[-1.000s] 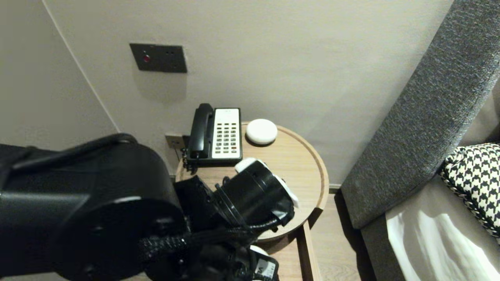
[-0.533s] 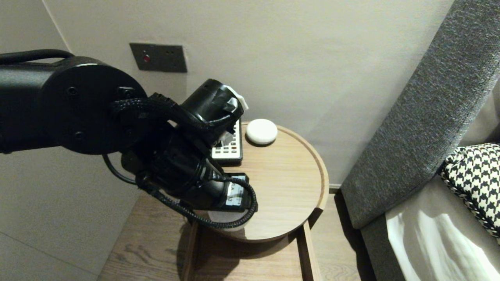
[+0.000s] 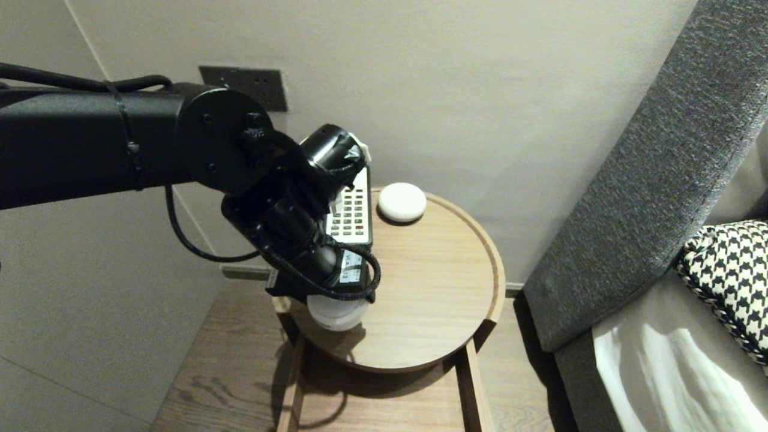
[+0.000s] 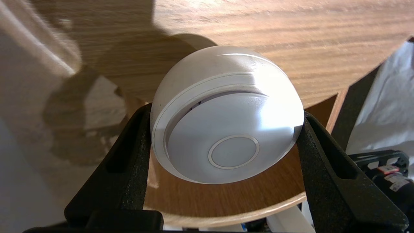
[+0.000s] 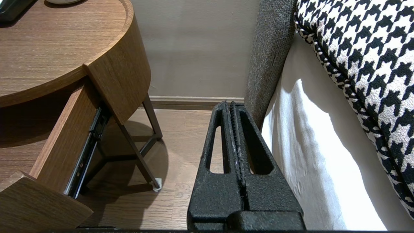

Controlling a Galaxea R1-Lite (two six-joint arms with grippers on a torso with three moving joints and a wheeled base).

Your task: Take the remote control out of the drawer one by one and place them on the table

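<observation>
White disc (image 4: pixel 226 129): smooth matte plastic, domed, with a ringed circle on its flat face. It is pinched at the rim between the black, grainy fingers of the left gripper (image 4: pixel 225 113). The arm reaches in level and the wrist is bent downward. The disc sits over the near left edge of the round wooden table (image 3: pixel 444 288). Right gripper (image 5: pixel 230 104): fingers pressed together, low beside the table.

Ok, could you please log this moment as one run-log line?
left gripper: shut on white round device | place: over round table, front edge | right gripper: shut, parked beside bed
</observation>
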